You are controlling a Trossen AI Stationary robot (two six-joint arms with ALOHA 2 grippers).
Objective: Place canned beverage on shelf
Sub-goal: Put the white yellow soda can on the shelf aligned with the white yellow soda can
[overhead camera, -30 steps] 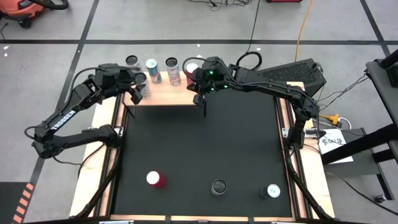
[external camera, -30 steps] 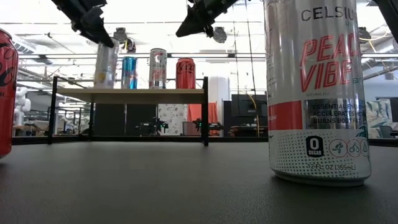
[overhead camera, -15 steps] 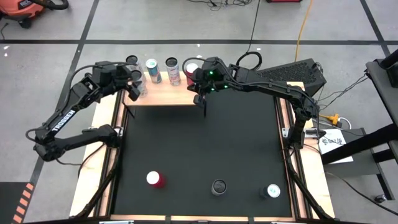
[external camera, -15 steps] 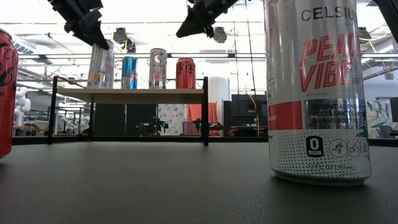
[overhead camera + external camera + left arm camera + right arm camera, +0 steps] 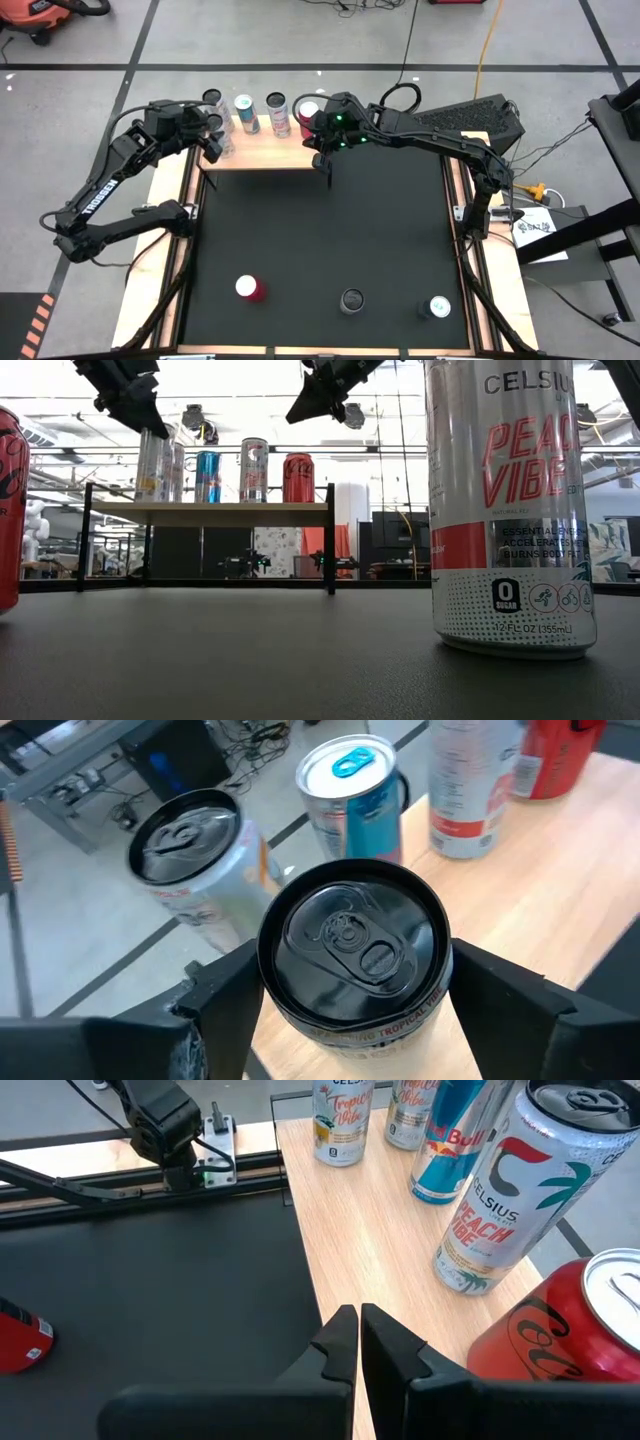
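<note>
Shelf (image 5: 262, 150) of pale smooth wood on thin black legs at the matte black worktop's (image 5: 320, 240) far edge, carrying five cylindrical metal cans, left tool (image 5: 350, 1010) parted around the black-lidded can (image 5: 352, 942); right tool (image 5: 350, 1342) shut, empty.

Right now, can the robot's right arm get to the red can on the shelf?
Probably yes. The right gripper, fingers shut, hangs right beside the red can at the shelf's end, with nothing between them; it would only need to open.
</note>
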